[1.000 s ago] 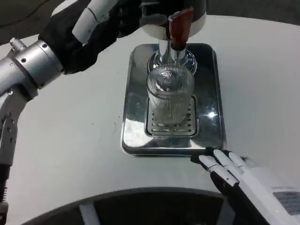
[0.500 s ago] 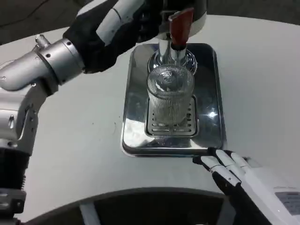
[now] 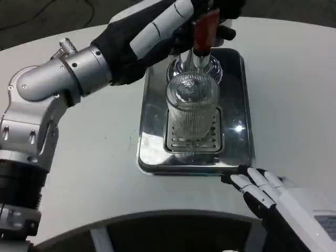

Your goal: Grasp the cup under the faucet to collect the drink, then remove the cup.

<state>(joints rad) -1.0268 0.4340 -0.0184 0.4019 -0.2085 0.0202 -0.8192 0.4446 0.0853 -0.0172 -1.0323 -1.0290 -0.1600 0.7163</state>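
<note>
Right hand point(image 3: 268, 191) rests near you by the tray point(image 3: 152, 157) edge, fingers spread, holding nothing; ribbed glass cup point(image 3: 192, 113) stands on the grate under the faucet point(image 3: 194, 60); likely rigid, slick, breakable, so grip mid-wall; left hand point(image 3: 173, 23) at the red handle point(image 3: 203, 31), grip unclear.

No readable text

We can make out only a small grey label on the white back of the right hand point(image 3: 286, 202), its print too blurred to read.
</note>
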